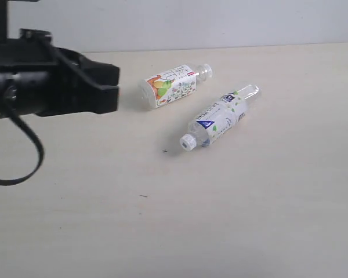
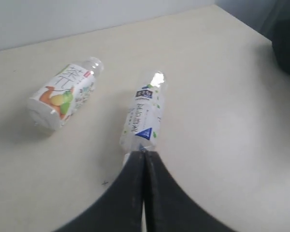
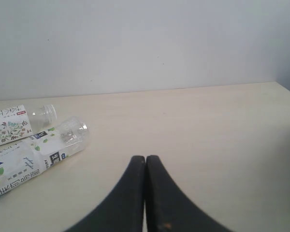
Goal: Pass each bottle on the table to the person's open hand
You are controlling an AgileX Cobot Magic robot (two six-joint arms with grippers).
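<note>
lying diagonal: fruit bottle (image 1: 169, 86) cap far-right, blue bottle (image 1: 219, 117) reversed; both grippers (image 2: 145, 153) (image 3: 145, 158) closed.

Your worktop (image 1: 249, 220): pale beige wood-grain, flat, with a few tiny dark specks (image 1: 165, 151). Your backdrop: one plain grey-white wall (image 1: 191, 23) rising from its far edge. Your light: soft, even, shadows faint.
</note>
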